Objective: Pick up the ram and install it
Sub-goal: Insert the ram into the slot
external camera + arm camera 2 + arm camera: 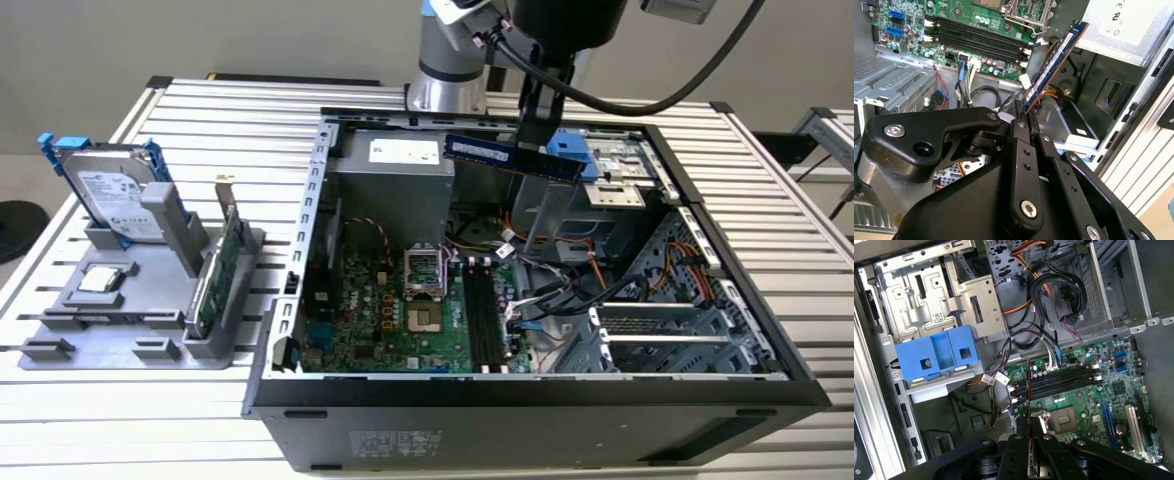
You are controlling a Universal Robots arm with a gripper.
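The ram (514, 155) is a long dark stick with a pale label, held level above the open computer case (304, 250). My gripper (537, 143) comes down from above and is shut on it near its middle. In the second wrist view the ram (1054, 65) sticks out from between the black fingers (1019, 130) of the gripper (1024, 111). The first wrist view has the ram (1028, 390) edge-on, leaving the gripper (1029, 429) and hanging over the black memory slots (1064, 382) on the green motherboard (1114, 390). Those slots (483, 315) lie well below the stick.
On the exterior view's left a grey holder (120, 300) carries a silver hard drive with blue rails (114, 190) and an upright green card (220, 265). Inside the case are a blue bracket (936, 357), loose cables (547, 290), a CPU socket (420, 270) and drive cages (667, 330).
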